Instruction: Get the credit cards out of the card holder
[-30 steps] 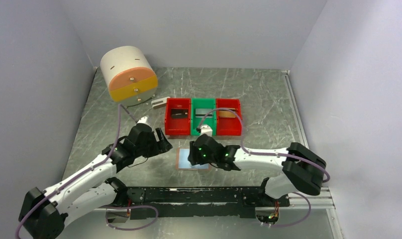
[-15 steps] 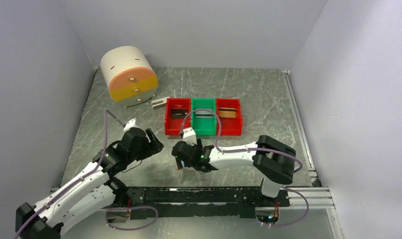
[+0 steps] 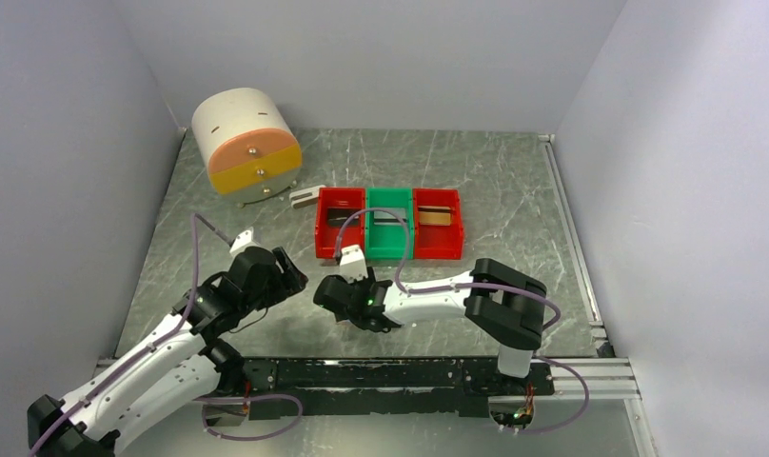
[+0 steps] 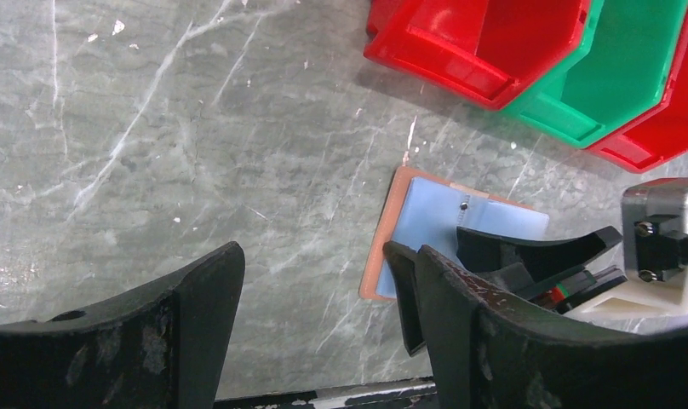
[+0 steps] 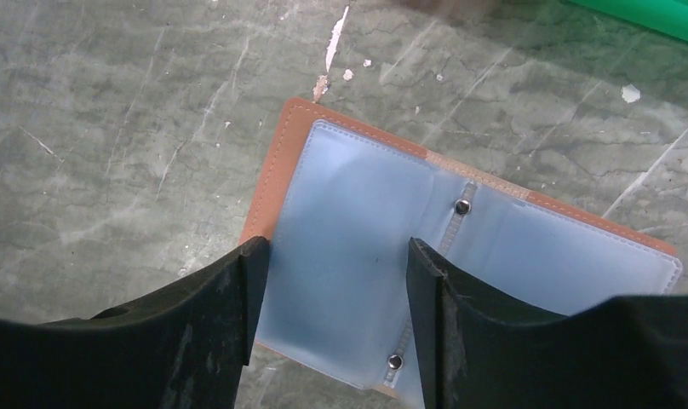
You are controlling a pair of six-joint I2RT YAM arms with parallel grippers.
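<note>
The card holder (image 5: 383, 239) lies open and flat on the table, tan rim outside and pale blue clear pockets up; no card shows in the pockets. My right gripper (image 5: 332, 273) is open, its fingers straddling the holder's left pocket panel. In the top view the right gripper (image 3: 331, 295) covers the holder. My left gripper (image 4: 319, 290) is open and empty just left of the holder (image 4: 434, 226), and also shows in the top view (image 3: 293, 274). Cards lie in the bins: black (image 3: 344, 218), grey-white (image 3: 390, 217), gold-brown (image 3: 436, 217).
A row of bins, red (image 3: 340, 249), green (image 3: 388, 252) and red (image 3: 438, 252), stands just behind the holder. A round white drawer unit with orange and yellow fronts (image 3: 246, 141) is at the back left, with a small grey-white block (image 3: 305, 197) beside it.
My right gripper has moved left across the card holder, toward its left panel. My left gripper has drawn back a little, down and to the left.
</note>
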